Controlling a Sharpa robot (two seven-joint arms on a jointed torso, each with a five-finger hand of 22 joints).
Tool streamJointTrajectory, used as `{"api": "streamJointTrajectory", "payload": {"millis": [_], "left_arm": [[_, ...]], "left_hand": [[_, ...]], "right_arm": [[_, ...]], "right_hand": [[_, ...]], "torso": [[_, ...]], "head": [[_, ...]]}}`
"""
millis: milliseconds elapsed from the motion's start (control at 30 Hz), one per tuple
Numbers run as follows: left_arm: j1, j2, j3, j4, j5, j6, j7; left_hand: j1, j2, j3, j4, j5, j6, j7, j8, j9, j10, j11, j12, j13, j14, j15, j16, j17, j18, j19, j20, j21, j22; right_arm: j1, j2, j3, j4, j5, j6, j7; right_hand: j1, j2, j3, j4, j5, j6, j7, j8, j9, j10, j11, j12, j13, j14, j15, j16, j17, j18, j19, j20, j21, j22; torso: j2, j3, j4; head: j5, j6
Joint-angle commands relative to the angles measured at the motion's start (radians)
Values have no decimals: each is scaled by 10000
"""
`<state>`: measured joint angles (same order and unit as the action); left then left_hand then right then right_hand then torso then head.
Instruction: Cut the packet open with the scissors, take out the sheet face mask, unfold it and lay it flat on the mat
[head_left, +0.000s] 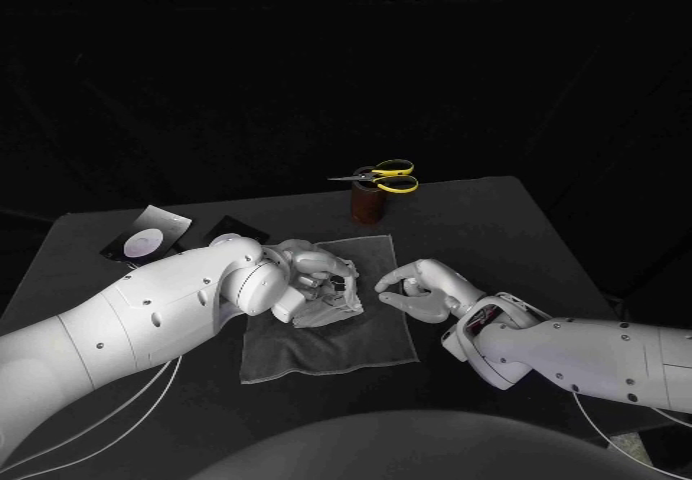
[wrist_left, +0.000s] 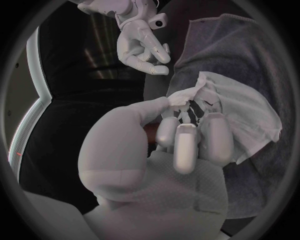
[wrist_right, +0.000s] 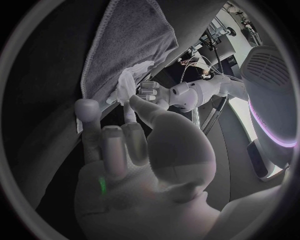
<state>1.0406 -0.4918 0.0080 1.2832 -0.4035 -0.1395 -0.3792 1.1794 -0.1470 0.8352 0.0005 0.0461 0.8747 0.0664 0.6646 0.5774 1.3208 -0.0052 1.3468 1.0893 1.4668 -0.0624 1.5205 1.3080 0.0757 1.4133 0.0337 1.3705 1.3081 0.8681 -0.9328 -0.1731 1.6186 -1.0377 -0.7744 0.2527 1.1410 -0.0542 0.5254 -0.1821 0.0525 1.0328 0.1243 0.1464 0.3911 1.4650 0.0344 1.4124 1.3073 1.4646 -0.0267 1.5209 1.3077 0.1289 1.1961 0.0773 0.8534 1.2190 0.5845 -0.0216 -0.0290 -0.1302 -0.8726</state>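
Note:
The white sheet face mask hangs crumpled from my left hand, which grips it just above the grey mat. In the left wrist view the left hand's fingers press into the mask, and one torn-looking edge rests on the thumb. My right hand hovers at the mat's right edge, a short gap from the mask, its fingers curled with thumb and fingertip together and nothing in them. The right wrist view shows the right hand, the mask and the left hand beyond it.
Yellow-handled scissors lie across the top of a brown holder behind the mat. The silvery packet and a dark flat piece lie at the table's back left. The table's edge runs close on the right.

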Motion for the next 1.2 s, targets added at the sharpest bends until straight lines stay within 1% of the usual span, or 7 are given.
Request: {"api": "streamJointTrajectory", "payload": {"millis": [33,167,400,700,800,900,1200], "left_arm": [[36,68,10,144,1049,237,-184],[86,240,11,247,1391,222,-286],[235,641,3,5,1682,-23,-394],[344,1178,-33,-518,1898,-664,-318],[386,1340,-63,-697,1934,-681,-479],[437,1481,-110,-927,1955,-470,-820],[477,1673,-201,-1374,1969,347,-1537]], "left_hand": [[-114,122,19,125,64,212,24,30,82,96,-11,51,3,712,-42,57,1241,-118,104,11,55,507],[-232,200,4,235,59,258,14,-32,33,126,-19,53,20,714,-49,62,1251,-126,127,8,83,536],[-379,332,-16,413,54,244,30,-180,-68,123,-9,30,-4,714,-45,64,1252,-137,151,7,115,571],[-457,420,-39,540,45,210,68,-329,-170,67,22,-29,-113,696,-22,42,1187,-134,138,18,100,558],[-625,463,-82,784,45,-250,285,-833,-473,-414,190,-470,-849,658,95,-8,1043,-121,84,77,33,494],[-1011,355,-338,1191,44,-1130,806,-1704,-1075,-1059,642,-991,-1817,646,481,-16,1007,-112,23,375,-45,417],[-1441,109,-1034,1621,40,-1595,1110,-2337,-1721,-1635,950,-1308,-2593,617,781,-8,979,-74,-47,719,-106,348]], "right_arm": [[-2,-148,3,10,1160,-366,677],[-1,-374,4,-64,1653,-328,463],[23,-506,7,-211,2266,-253,167],[62,-469,8,-325,2314,102,-266],[68,-422,8,-344,2190,263,-448],[71,-358,8,-340,2022,406,-598],[80,-171,9,-315,1536,566,-996]], "right_hand": [[-35,30,-57,5,69,-17,11,-68,-8,667,64,-27,1548,806,47,-23,1807,200,-53,24,10,15],[-2,47,-45,-11,118,-16,7,-77,-17,669,58,-18,1552,805,40,-25,1806,202,-52,29,2,12],[33,62,-33,-32,354,-15,14,-106,-44,667,59,-28,1542,806,36,-23,1812,209,-49,38,-24,2],[17,43,-51,-31,422,-6,18,-111,-52,661,63,-55,1522,801,38,-35,1794,215,-62,40,-60,-15],[-64,-28,-119,-3,440,-31,37,-139,-72,638,77,-130,1471,778,46,-79,1730,233,-122,51,-182,-72],[-157,-101,-203,40,444,-71,57,-180,-101,611,96,-201,1422,753,63,-119,1672,253,-195,68,-321,-137],[-345,-248,-411,153,470,-196,113,-271,-166,510,144,-481,1230,668,105,-260,1471,313,-401,116,-718,-328]], "torso": [[-2,8,-6],[-5,15,-3],[-12,48,-2],[-4,33,-15],[-3,18,8],[-6,19,12],[3,-4,18]], "head": [[-23,0],[-48,0],[-70,0],[-130,0],[-153,0],[-163,0],[-235,0]]}}
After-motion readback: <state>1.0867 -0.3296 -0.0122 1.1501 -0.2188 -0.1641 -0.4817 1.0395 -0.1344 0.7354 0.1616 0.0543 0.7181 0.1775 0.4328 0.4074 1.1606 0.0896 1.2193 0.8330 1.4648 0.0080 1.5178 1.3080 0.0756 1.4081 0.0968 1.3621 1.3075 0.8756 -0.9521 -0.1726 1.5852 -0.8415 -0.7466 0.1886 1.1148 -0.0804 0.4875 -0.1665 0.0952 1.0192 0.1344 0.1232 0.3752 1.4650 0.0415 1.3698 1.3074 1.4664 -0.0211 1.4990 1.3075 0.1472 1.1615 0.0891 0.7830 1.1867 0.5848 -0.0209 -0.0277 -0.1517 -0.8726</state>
